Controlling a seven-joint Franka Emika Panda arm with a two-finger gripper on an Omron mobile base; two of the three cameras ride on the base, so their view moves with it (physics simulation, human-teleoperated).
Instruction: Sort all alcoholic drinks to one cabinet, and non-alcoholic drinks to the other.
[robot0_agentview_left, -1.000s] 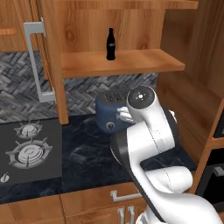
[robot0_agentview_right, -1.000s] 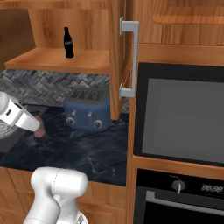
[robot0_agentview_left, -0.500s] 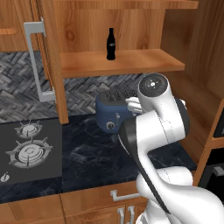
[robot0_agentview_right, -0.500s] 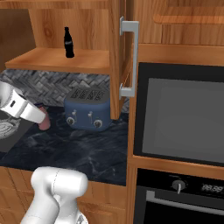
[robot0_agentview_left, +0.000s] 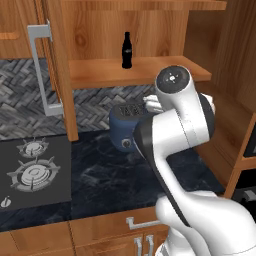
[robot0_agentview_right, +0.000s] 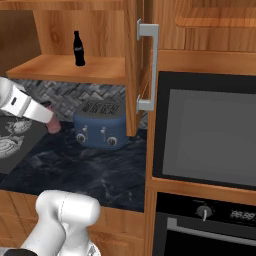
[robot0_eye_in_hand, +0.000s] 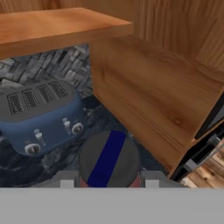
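Wood-grain cabinet (robot0_agentview_left: 125, 30) spans the wall, its door (robot0_agentview_right: 134, 65) swung open, flat grey bar handle (robot0_agentview_right: 149, 67) on it. Built-in oven (robot0_agentview_right: 207, 130) on the right: dark glossy glass front, knob below.

Table (robot0_agentview_left: 105, 180) is dark marbled stone, smooth, with a grey herringbone tile backsplash (robot0_agentview_left: 20, 100) behind. Black glass cooktop (robot0_agentview_left: 32, 170) set into the table at left, two round burners.

White arm (robot0_agentview_left: 175, 130), rounded glossy shells, dark joint bands, bends over the table in front of the toaster.

Toaster (robot0_agentview_right: 100, 125): blue, rounded box, four slots on top, small round knobs on the front. Stands on the table at the backsplash, under the open shelf (robot0_agentview_right: 70, 67).

Cola bottle (robot0_agentview_left: 127, 50): small, black, contoured, light grey band at mid-height. Upright on the shelf, alone, well above the toaster.

Pink bottle (robot0_agentview_right: 53, 125): short, held in the gripper (robot0_eye_in_hand: 109, 181) just left of the toaster, above the table. In the hand view its dark round cap (robot0_eye_in_hand: 109, 159) with a blue stripe sits between the two grey fingers (robot0_eye_in_hand: 65, 179), pink-red body edges showing at both sides. Gripper closed around it, narrow gap set by the bottle body.
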